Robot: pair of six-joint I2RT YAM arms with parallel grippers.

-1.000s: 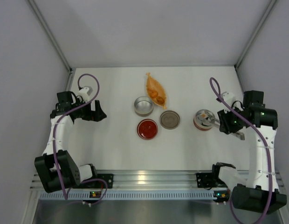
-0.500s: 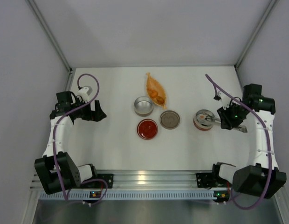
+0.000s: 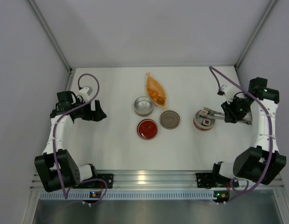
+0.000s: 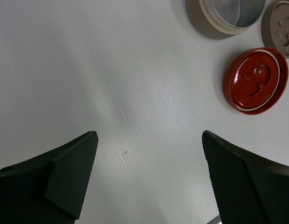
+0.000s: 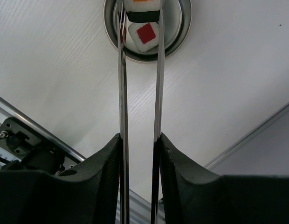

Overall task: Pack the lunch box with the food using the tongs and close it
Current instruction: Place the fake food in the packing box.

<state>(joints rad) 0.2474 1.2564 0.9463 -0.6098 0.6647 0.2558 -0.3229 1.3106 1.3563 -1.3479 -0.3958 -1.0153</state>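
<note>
Lab test cell, white table, plain grey walls, aluminium rail

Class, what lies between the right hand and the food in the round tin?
The tongs: held in the right hand, their thin arms reach the food in the tin. The right wrist view shows it.

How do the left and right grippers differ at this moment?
The left gripper stands wide open and empty; the right gripper is closed on the tongs. The left gripper hangs over bare table near a red lid; the right gripper aims the tongs into a steel bowl holding food. Both have dark fingers.
</note>
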